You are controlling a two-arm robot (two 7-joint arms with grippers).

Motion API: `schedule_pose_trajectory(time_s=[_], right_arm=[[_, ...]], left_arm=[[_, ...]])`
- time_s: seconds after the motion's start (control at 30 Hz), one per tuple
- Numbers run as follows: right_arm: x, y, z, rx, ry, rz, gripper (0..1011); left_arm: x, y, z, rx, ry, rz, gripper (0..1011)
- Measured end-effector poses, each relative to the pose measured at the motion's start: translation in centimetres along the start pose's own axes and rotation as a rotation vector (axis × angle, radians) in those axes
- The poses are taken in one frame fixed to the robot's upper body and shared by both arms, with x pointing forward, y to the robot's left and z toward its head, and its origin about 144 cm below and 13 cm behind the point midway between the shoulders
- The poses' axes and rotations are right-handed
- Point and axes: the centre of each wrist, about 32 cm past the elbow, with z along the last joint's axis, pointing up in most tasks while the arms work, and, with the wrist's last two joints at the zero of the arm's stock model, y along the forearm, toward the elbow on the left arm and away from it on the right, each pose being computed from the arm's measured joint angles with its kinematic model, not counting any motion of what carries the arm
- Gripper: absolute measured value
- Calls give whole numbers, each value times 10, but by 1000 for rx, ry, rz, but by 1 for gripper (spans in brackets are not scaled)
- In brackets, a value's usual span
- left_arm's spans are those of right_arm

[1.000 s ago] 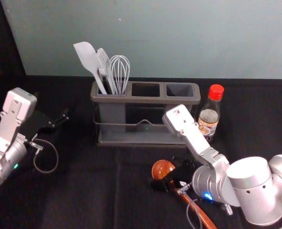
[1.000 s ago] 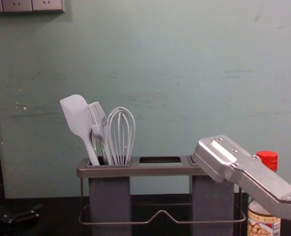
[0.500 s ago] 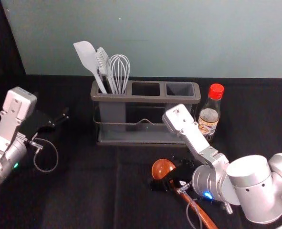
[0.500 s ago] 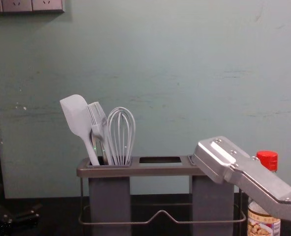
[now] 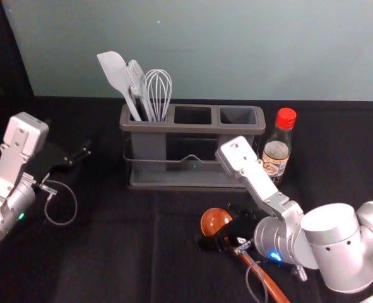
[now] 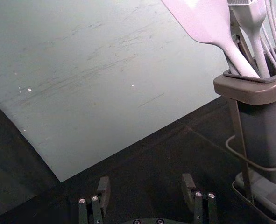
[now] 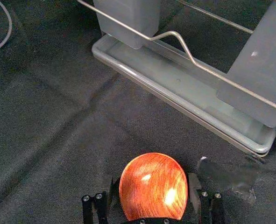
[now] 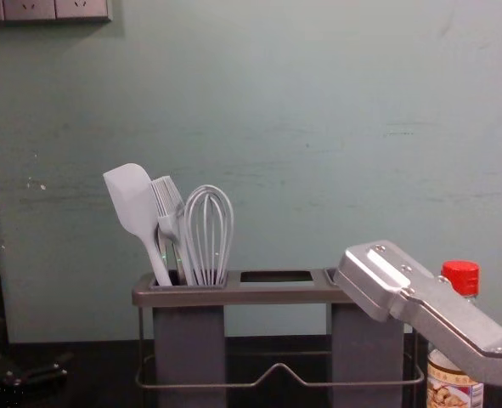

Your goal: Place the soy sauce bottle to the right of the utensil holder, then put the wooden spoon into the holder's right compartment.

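My right gripper (image 5: 228,228) is low over the wooden spoon (image 5: 216,221), in front of the utensil holder (image 5: 192,129). In the right wrist view, the right gripper (image 7: 152,186) stands open, its fingers on either side of the spoon's round bowl (image 7: 152,185). The handle runs toward the front right, partly under the arm. The soy sauce bottle (image 5: 276,154), red-capped, stands upright just right of the holder. The holder's right compartment (image 5: 238,118) is empty. My left gripper (image 5: 79,158) is parked at the left; in its wrist view, the left gripper (image 6: 146,186) is open and holds nothing.
A white spatula (image 5: 117,76), a brush (image 5: 136,82) and a whisk (image 5: 158,88) stand in the holder's left compartment. The middle compartment (image 5: 192,118) is empty. Behind the dark cloth (image 5: 110,252) rises a pale green wall (image 5: 236,50).
Everything on the table sits a few pixels higher in the head view. The right arm has barely shifted in the chest view; spoon, bottle and holder keep their places relative to each other.
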Motion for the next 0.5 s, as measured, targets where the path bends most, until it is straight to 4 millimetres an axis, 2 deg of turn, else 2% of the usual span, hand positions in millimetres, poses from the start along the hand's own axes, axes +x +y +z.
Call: schedule_pose_trajectory(time_s=[0.23,0.33,0.43,0.5], right_arm=[[1,0,-1,2,-1,1,997],[1,0,-1,2,-3,0,947],[1,0,-1,0,-6,0,846],[1,0,-1,-1,-8,2,838]], left_arm=[[0,0,0,0,0,0,1005],[0,0,0,0,0,0,1005],[0,0,0,0,0,0,1005],[0,0,0,0,0,0,1005]])
